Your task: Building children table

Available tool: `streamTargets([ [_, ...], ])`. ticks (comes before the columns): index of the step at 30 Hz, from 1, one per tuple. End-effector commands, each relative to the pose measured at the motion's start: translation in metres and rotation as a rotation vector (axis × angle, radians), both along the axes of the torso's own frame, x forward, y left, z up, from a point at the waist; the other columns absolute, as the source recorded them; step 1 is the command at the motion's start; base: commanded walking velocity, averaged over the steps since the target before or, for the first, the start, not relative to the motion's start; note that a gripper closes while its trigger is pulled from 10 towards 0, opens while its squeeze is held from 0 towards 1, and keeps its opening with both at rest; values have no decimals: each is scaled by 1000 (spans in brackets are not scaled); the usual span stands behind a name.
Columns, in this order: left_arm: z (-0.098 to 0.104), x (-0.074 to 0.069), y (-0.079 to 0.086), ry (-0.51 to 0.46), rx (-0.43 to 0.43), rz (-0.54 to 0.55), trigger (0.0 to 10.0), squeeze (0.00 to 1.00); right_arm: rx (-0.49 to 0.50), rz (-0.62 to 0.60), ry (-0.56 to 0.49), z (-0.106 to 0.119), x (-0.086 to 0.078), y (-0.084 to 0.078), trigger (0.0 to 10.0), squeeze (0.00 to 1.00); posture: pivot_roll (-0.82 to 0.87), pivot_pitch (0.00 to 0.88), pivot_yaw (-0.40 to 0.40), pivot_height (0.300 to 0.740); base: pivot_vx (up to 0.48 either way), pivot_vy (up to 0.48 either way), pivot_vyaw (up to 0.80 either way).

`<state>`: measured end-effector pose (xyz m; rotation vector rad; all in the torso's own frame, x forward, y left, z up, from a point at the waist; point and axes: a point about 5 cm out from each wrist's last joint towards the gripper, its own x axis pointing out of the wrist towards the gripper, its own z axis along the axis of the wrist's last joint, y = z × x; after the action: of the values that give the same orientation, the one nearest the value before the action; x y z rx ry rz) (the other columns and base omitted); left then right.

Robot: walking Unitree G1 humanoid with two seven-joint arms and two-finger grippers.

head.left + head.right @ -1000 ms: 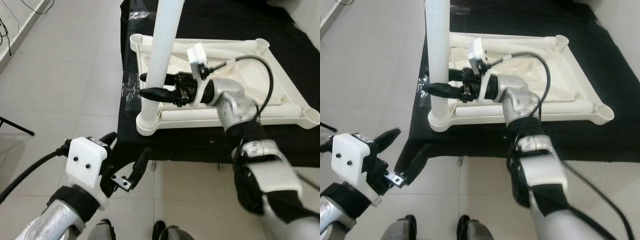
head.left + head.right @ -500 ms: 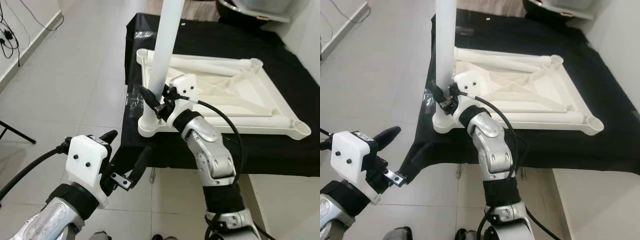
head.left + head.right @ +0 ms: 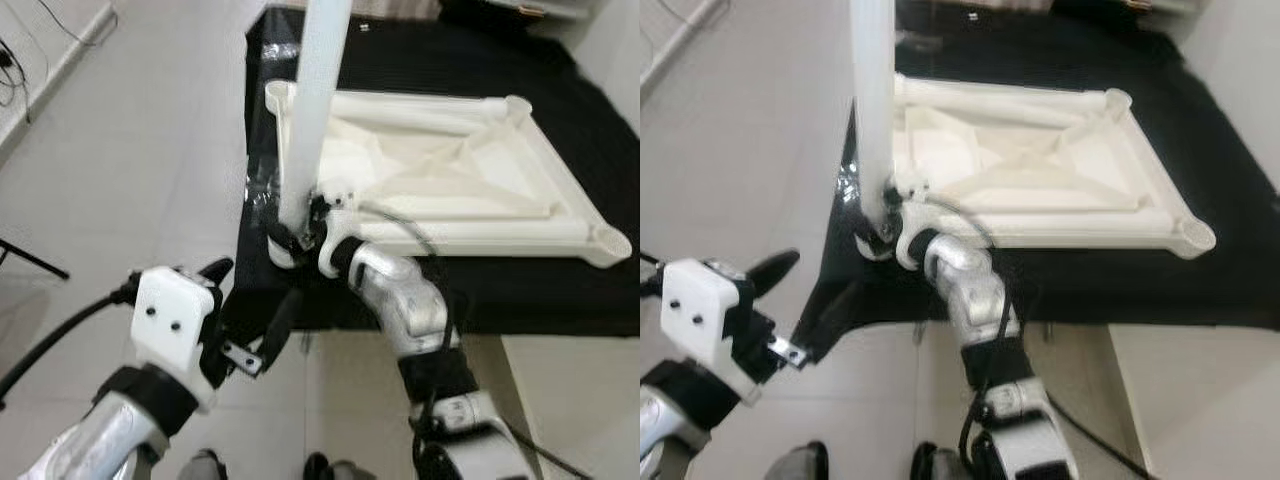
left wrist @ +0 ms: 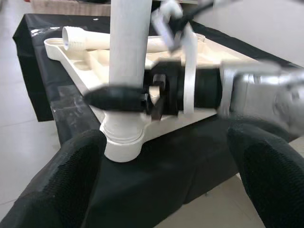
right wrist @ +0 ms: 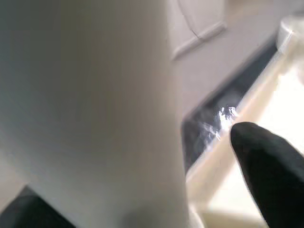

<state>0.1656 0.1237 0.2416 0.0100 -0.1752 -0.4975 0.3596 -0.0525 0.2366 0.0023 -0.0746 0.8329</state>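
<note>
The white children's table top (image 3: 470, 228) lies upside down on a black-draped surface. A white table leg (image 3: 310, 110) stands upright in its near-left corner socket (image 3: 283, 250). My right gripper (image 3: 300, 228) is low on that leg, just above the socket, open around it with one finger on each side. In the right wrist view the leg (image 5: 85, 95) looms close, with one of the black fingers (image 5: 266, 171) beside it. My left gripper (image 3: 258, 287) hangs open over the floor in front of the table, holding nothing. The left wrist view looks at the leg (image 4: 128, 47) and the right gripper (image 4: 108, 97).
Another white tube (image 4: 78, 38) lies along the far side of the table top. An open corner socket (image 3: 612, 243) sits at the near right. The black cloth (image 3: 520, 100) extends beyond the frame. Grey tiled floor (image 3: 130, 150) lies to the left, with a thin black stand leg (image 3: 30, 260).
The camera has shifted. My right gripper has gone lower on the leg, toward the socket, and its elbow swung from the right to in front of the table. The left gripper holds still.
</note>
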Motion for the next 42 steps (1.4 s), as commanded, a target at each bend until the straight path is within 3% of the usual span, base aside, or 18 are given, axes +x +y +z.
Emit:
streamTargets([
  [1, -2, -2, 1, 12, 15, 6, 10000, 0, 29, 182, -50, 13, 3, -19, 10000, 0, 251, 281, -162, 740, 0, 0, 0],
  [6, -2, -3, 2, 13, 15, 13, 10000, 0, 35, 473, -117, 35, 0, -32, 10000, 0, 269, 294, -168, 740, 0, 0, 0],
  [16, -3, -3, 4, 12, 25, 28, 10000, 0, 23, 633, -128, 55, 8, -37, 10000, 0, 288, 302, -172, 740, 0, 0, 0],
  [17, -3, -3, 4, 13, 25, 30, 10000, 0, 28, 668, -157, 68, 10, -36, 0, 0, 290, 300, -170, 740, 0, 0, 0],
  [26, -3, -3, 3, 13, 23, 27, 10000, 0, 27, 750, -168, 75, 10, -40, 0, 0, 292, 299, -171, 740, 0, 0, 0],
  [34, -4, -4, 1, 16, 20, 19, 10000, 0, -11, 744, -148, 65, 10, -56, 0, 0, 281, 283, -168, 740, 0, 0, 0],
  [36, -4, -4, 1, 16, 19, 18, 10000, 0, -36, 713, -136, 57, 10, -60, 0, 0, 274, 285, -171, 740, 0, 0, 0],
  [37, -5, -4, 2, 18, 17, 20, 10000, 0, -99, 465, -37, 23, 13, -51, 0, 0, 261, 290, -172, 740, 0, 0, 0],
  [38, -5, -4, 2, 18, 17, 20, 10000, 0, -99, 465, -37, 23, 13, -51, 0, 0, 261, 290, -172, 740, 0, 0, 0],
  [39, -5, -4, 3, 21, 20, 23, 10000, 0, -155, 87, 99, -19, 12, -46, 0, 0, 247, 290, -166, 740, 0, 0, 0],
  [40, -4, -4, 4, 23, 23, 25, 10000, 0, -215, -82, 196, -60, -18, -35, 0, 0, 252, 291, -153, 740, 0, 0, 0],
  [42, -4, -4, 4, 23, 23, 25, 10000, 0, -215, -82, 196, -60, -18, -35, 0, 0, 252, 291, -153, 740, 0, 0, 0],
])
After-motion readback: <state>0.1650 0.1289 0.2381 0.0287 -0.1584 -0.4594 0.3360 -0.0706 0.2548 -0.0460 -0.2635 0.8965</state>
